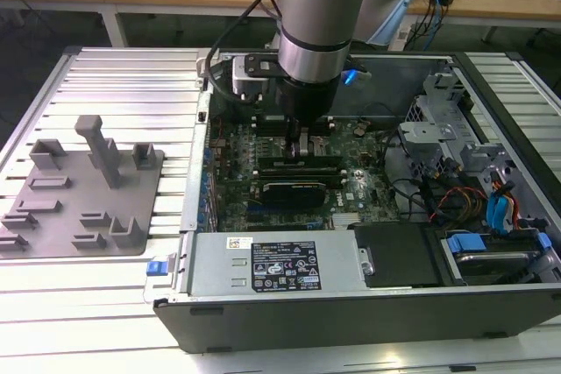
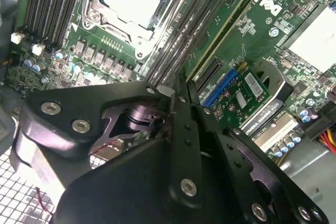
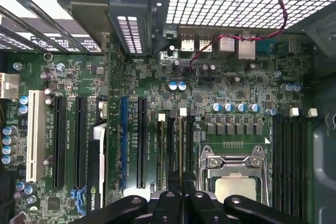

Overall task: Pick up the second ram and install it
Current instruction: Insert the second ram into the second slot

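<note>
The gripper [image 1: 302, 148] is clenched on the second ram [image 2: 223, 27] — a thin green stick standing on edge beside the processor socket [image 3: 231, 182], mid-motherboard [image 3: 68, 72]. Whether it is seated cannot be told. White lettering [image 2: 269, 4] marks the board — a black-and-white label [image 1: 280, 271] covers the power supply [image 1: 215, 260].

In the exterior view the arm [image 1: 320, 15] covers the far part of the motherboard [image 1: 237, 155], and the pincer [image 1: 302, 144] is too small among the slots for us to tell what it touches. In the second wrist view its dark body hides the board behind it. The fixture plate [image 1: 83, 190] is cut off at the exterior view's left edge, the computer case [image 1: 491, 304] at its right
</note>
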Controlling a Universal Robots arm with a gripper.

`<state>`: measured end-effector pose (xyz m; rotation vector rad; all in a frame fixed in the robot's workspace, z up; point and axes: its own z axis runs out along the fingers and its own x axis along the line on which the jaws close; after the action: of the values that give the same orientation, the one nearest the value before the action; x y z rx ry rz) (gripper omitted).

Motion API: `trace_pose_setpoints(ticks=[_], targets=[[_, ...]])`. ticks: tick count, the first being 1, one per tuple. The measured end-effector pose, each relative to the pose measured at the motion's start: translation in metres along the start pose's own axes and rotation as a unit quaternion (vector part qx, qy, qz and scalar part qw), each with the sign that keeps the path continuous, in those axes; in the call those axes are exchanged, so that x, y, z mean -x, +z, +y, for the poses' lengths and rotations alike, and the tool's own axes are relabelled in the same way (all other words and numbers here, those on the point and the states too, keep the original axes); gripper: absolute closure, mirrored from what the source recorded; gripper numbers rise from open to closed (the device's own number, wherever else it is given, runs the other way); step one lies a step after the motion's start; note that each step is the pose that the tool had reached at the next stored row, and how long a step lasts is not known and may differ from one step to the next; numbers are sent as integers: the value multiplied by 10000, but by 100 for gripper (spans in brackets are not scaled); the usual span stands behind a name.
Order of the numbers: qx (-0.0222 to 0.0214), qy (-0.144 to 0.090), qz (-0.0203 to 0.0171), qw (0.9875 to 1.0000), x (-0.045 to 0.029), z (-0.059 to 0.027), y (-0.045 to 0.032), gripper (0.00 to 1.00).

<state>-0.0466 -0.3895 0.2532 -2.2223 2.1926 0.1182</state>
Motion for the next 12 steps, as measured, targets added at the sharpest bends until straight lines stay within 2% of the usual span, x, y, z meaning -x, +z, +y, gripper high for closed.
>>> trace_pose_setpoints(ticks=[2,6,12], targets=[[-4,54,-5,10000,-2,-7,26,90],[-5,66,-47,10000,9,-10,94,90],[-5,66,-51,10000,14,-34,138,90]])
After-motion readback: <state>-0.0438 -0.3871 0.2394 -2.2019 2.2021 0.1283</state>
